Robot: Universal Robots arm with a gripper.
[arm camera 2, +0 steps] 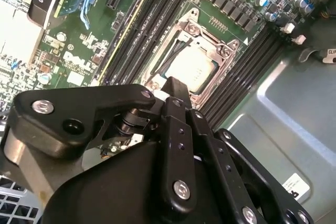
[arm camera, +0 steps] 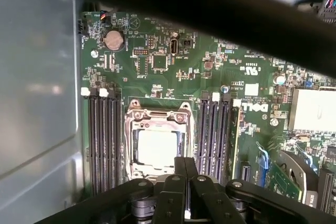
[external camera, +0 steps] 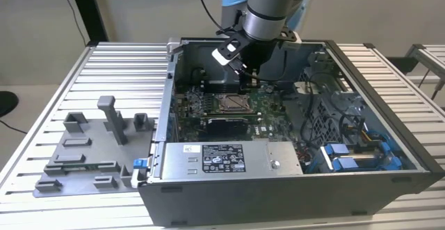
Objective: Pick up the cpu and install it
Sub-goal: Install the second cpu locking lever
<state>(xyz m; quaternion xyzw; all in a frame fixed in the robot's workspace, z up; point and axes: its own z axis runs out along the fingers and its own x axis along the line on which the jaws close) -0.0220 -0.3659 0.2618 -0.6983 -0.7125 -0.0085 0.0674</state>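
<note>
Cpu sits in socket – light, stiff, fragile; grip edges only – gripper above, fingers pressed together, empty

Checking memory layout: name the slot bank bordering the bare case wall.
The black slot bank with grey case wall alongside; the other bank has green board beyond.

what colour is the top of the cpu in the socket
Pale silver-white. The cpu sits inside the dark metal-framed socket, clearest in the first wrist view.
</note>
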